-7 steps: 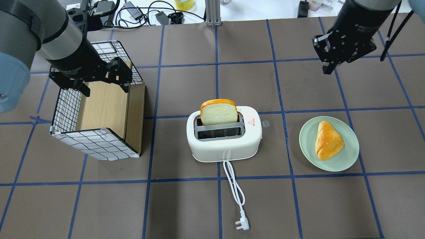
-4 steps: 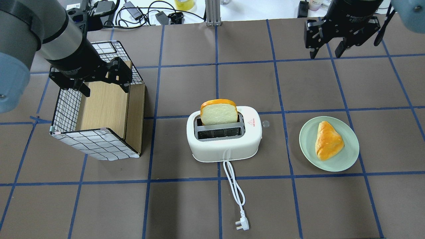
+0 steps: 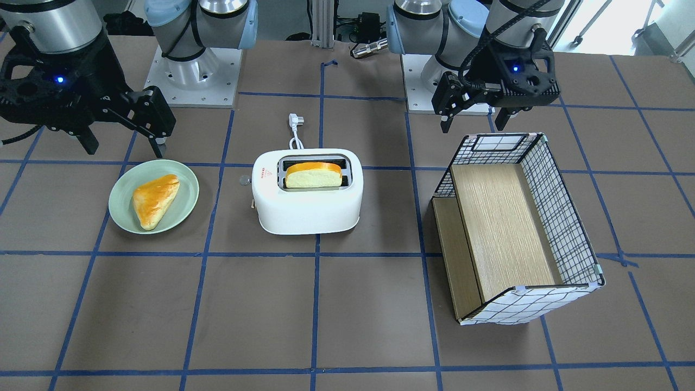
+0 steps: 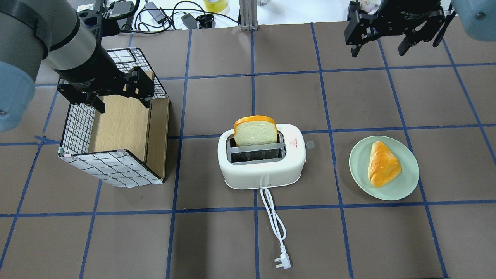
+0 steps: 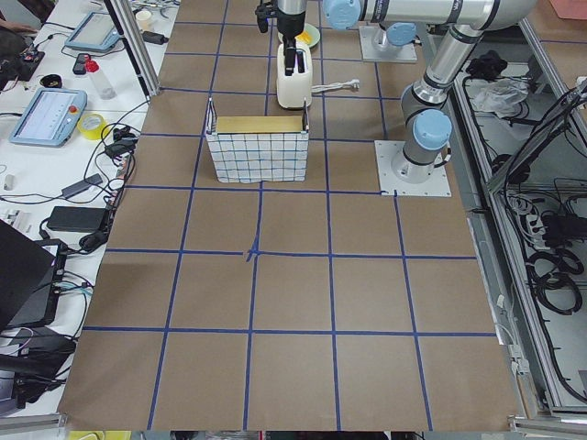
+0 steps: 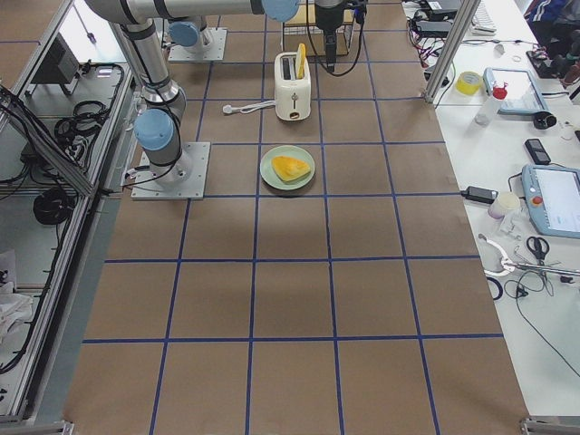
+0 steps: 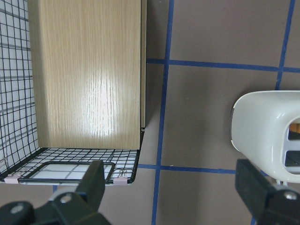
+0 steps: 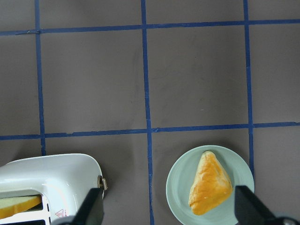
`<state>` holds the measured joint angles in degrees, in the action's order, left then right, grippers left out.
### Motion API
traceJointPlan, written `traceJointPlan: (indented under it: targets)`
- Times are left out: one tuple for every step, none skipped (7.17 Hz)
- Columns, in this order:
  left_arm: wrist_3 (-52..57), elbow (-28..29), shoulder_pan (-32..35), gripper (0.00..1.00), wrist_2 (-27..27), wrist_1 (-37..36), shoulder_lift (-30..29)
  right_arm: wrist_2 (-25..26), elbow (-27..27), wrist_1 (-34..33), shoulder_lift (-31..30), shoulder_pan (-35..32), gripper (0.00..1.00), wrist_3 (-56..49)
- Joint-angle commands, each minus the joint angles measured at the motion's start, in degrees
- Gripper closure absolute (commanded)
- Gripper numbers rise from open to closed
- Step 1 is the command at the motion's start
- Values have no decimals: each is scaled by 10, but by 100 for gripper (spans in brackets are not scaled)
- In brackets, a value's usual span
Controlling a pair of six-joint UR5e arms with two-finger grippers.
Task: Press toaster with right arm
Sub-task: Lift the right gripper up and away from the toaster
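The white toaster (image 4: pixel 263 170) stands mid-table with a bread slice (image 4: pixel 255 133) upright in its far slot. Its side lever (image 4: pixel 310 145) points toward the plate. The toaster also shows in the front-facing view (image 3: pixel 309 209) and low left in the right wrist view (image 8: pixel 51 173). My right gripper (image 4: pixel 378 48) is open and empty. It hovers high near the table's far right edge, well away from the toaster, and shows in the front-facing view (image 3: pixel 125 144). My left gripper (image 4: pixel 122 101) is open and empty above the grid-patterned box (image 4: pixel 116 166).
A pale green plate (image 4: pixel 407 186) holding a triangular pastry (image 4: pixel 383 162) sits to the right of the toaster. The toaster's white cord and plug (image 4: pixel 282 261) trail toward the near edge. Cables and devices lie beyond the table's far edge.
My right gripper has moved toward the table's far edge and opened, so its fingers now show spread side by side. The left arm, toaster and bread have not moved.
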<state>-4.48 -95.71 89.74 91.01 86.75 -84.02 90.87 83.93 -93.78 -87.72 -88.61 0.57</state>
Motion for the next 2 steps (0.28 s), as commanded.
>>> traceJointPlan:
  targets:
    - [0,0,0,0,0,0,0,-1,0,0,0,0,0,0]
    - [0,0,0,0,0,0,0,-1,0,0,-2,-1,0,0]
